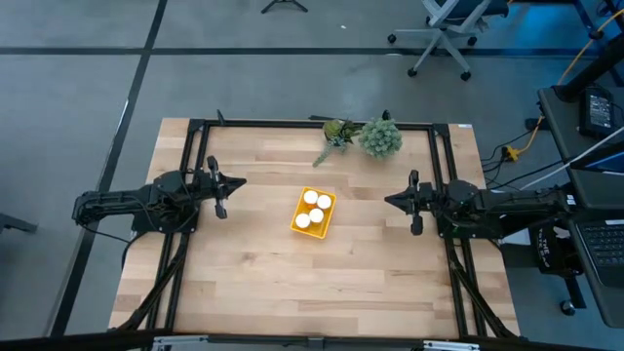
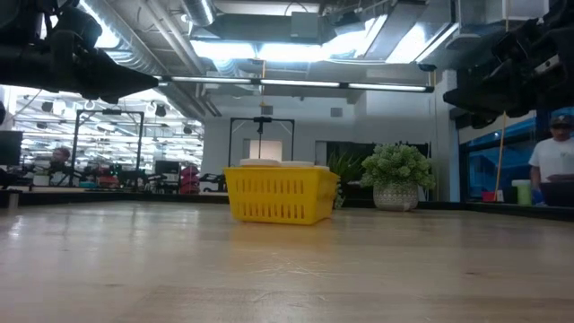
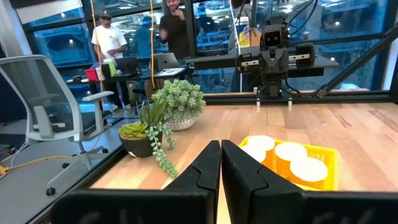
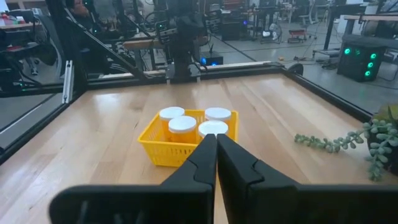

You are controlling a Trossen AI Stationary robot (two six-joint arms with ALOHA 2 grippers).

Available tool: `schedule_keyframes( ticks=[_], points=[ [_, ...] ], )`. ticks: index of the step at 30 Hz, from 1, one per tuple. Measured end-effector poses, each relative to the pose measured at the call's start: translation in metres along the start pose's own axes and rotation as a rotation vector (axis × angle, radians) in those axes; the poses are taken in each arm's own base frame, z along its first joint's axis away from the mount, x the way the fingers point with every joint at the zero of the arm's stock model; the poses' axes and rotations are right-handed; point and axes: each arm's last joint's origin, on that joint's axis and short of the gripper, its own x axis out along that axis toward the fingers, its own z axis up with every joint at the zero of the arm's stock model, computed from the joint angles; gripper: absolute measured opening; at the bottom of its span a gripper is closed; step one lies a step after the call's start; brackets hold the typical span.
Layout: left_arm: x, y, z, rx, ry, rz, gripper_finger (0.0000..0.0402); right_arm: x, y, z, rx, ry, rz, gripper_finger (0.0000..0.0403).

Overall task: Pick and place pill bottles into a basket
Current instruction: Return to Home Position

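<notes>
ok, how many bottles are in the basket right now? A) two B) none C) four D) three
C: the right wrist view shows four bottles standing together inside the basket.

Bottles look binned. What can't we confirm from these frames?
- Low view: the wall of the basket hides the bodies of the pill bottles; only white tops peek over.
- Left wrist view: four caps show; the shut left gripper covers the basket's near corner.
- High view: bottles too small to read labels.
</notes>
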Motion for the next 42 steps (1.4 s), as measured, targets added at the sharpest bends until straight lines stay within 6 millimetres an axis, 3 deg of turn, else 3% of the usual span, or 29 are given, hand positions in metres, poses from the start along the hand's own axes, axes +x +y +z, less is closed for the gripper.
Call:
schedule_keyframes(
  ticks=[16, 26, 42],
  points=[
    [0.000, 0.000, 0.000, 0.000, 0.000, 0.000, 0.0011, 0.000, 0.000, 0.000, -0.001, -0.001, 0.000, 0.0017],
    [0.000, 0.000, 0.000, 0.000, 0.000, 0.000, 0.0008, -0.014, 0.003, 0.012, 0.011, -0.154, 0.049, 0.0017],
    [0.000, 0.000, 0.000, 0.000, 0.000, -0.001, 0.0009, -0.017, 0.014, 0.006, -0.049, -0.099, 0.179, 0.0017]
  ],
)
